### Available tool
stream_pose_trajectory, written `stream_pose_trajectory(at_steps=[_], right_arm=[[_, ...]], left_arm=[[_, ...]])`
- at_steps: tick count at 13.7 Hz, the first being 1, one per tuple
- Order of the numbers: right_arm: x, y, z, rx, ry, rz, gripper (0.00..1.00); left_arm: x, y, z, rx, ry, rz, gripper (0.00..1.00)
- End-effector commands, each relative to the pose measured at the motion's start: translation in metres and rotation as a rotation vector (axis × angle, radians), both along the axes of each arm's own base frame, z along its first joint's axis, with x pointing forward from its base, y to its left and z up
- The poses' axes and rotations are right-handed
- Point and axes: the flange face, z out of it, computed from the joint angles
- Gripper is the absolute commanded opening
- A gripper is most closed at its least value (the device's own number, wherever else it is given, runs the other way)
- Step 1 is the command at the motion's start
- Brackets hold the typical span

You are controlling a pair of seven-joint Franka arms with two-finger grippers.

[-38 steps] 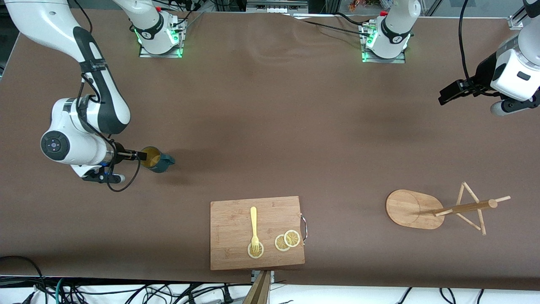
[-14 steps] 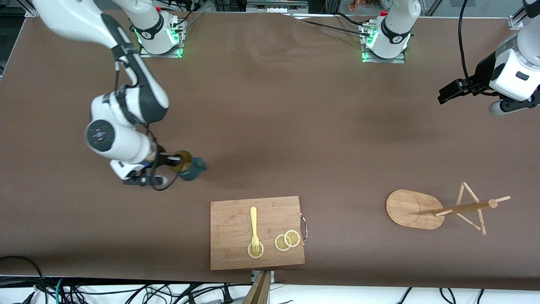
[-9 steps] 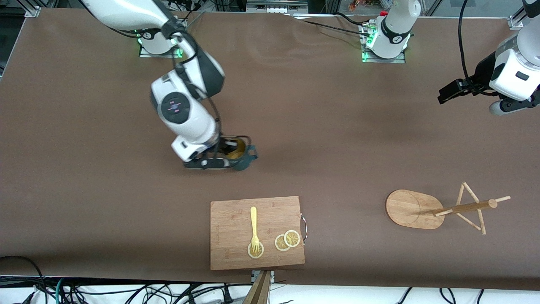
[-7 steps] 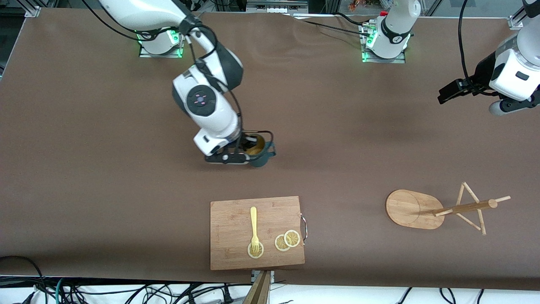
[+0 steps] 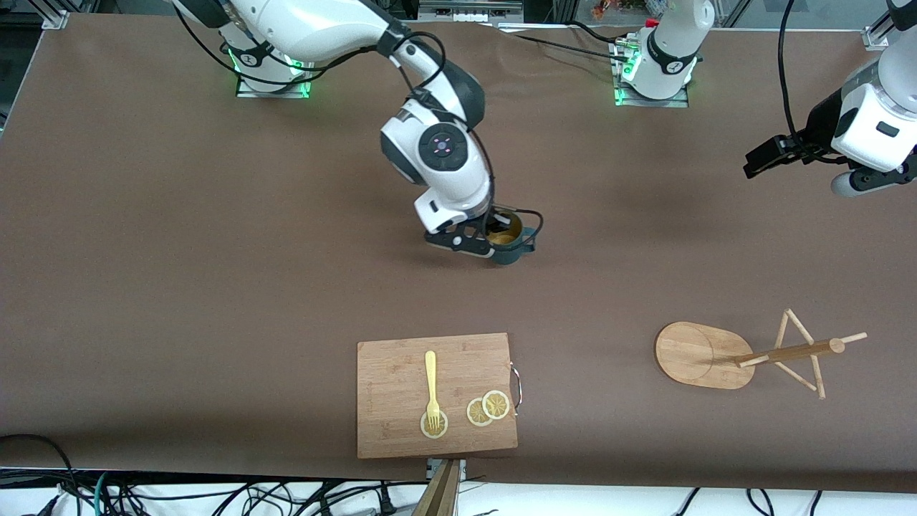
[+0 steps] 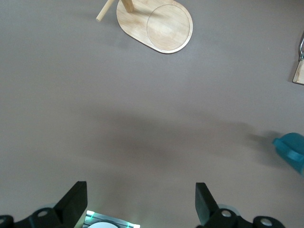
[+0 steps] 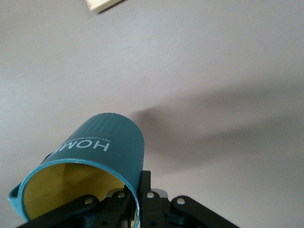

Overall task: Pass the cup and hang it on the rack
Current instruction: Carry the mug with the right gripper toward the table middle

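1. Front view: the right claw grips the rim of the glossy teal cup above the brown tabletop, well apart from the bamboo rack, the cup's handle toward that rack.
2. Left wrist view: the left claw waits, spread wide, over bare tabletop near the rack's flat oval base.
3. Right wrist view: the ribbed cylinder tilts, its mustard mouth toward the camera.

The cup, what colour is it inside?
Mustard yellow inside the teal cup, clearest in the right wrist view, where the right gripper holds its rim.
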Motion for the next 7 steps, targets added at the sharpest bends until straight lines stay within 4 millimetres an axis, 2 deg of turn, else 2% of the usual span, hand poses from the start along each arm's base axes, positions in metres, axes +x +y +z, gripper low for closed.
stream_pose_trajectory(at_steps=[1, 4, 7], right_arm=[[-0.010, 0.030, -0.012, 0.009, 0.017, -0.072, 0.00], [-0.022, 0.040, -0.024, -0.005, 0.039, -0.094, 0.00], [-0.043, 0.055, -0.035, -0.018, 0.051, -0.058, 0.00]], left_arm=[[0.008, 0.004, 0.001, 0.023, -0.013, -0.017, 1.00], [0.008, 0.006, -0.002, 0.023, -0.002, -0.014, 1.00], [0.010, 0.006, -0.008, 0.020, 0.010, -0.012, 1.00]])
